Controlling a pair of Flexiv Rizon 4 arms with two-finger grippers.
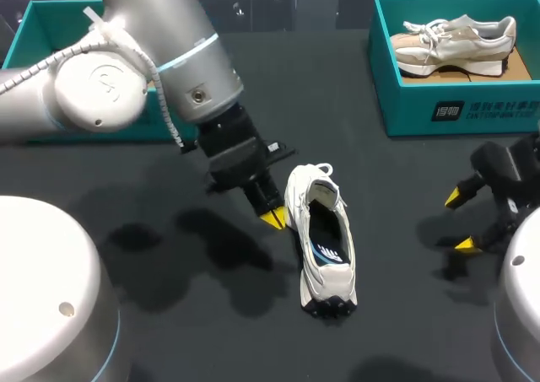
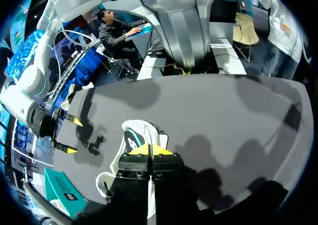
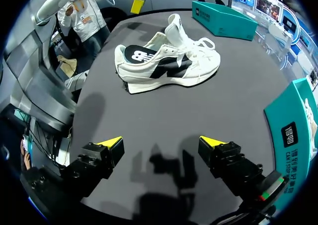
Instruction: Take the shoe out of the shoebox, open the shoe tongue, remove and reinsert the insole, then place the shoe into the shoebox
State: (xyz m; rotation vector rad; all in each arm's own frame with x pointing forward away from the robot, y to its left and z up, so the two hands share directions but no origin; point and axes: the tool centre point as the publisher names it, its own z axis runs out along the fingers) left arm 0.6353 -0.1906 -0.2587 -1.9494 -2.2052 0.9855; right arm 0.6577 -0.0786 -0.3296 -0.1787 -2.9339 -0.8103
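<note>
White shoe (image 1: 325, 239) upright on table (image 1: 169, 314), mid-table, outside the shoebox (image 1: 439, 104). Left hand (image 1: 272, 218) pinched closed, just beside shoe's side. Right hand (image 1: 461, 222) spread wide, well apart from shoe.

Tabletop (image 1: 405, 264): dark, matte, patches of shadow across it. Far right corner: open teal box (image 1: 460, 108), black print on its front wall. Inside it: beige sneaker (image 1: 456, 43), white laces, toe toward the box's left wall, resting on a brown sheet (image 1: 489, 67).
</note>
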